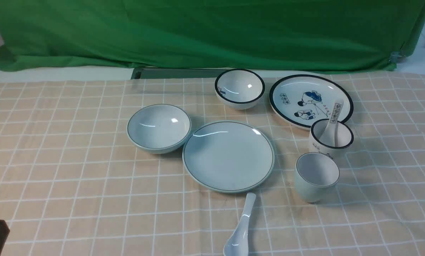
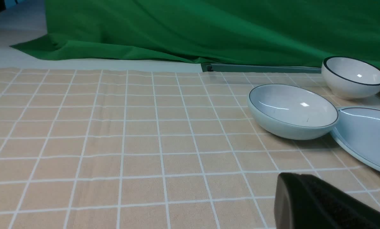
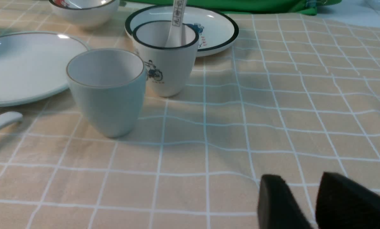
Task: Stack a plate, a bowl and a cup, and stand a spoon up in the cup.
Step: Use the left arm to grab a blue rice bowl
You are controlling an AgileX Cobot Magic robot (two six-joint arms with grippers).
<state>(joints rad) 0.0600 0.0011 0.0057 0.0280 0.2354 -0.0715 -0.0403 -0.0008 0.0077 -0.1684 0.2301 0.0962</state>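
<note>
A tabletop (image 1: 73, 177) under a peach checked cloth, with green cloth (image 1: 212, 32) across the top of the frame. The pale blue plate (image 1: 228, 156) lies at centre. The matching bowl (image 1: 159, 128) sits just to its left, rims close together; whether they touch is unclear. The cup (image 1: 316, 176) stands upright right of the plate, apart from it. The spoon (image 1: 240, 229) lies below the plate at the bottom edge, handle pointing up toward the plate's rim. In the upper right are a black-rimmed bowl (image 1: 239, 88), a picture plate (image 1: 311, 100) and a black-rimmed cup (image 1: 331, 137) holding a printed spoon (image 1: 333, 121). The left gripper (image 2: 288, 187), pressed together and holding nothing, sits in the lower left corner. The right gripper (image 3: 299, 179) has its fingers slightly spread over the cloth, holding nothing.
</note>
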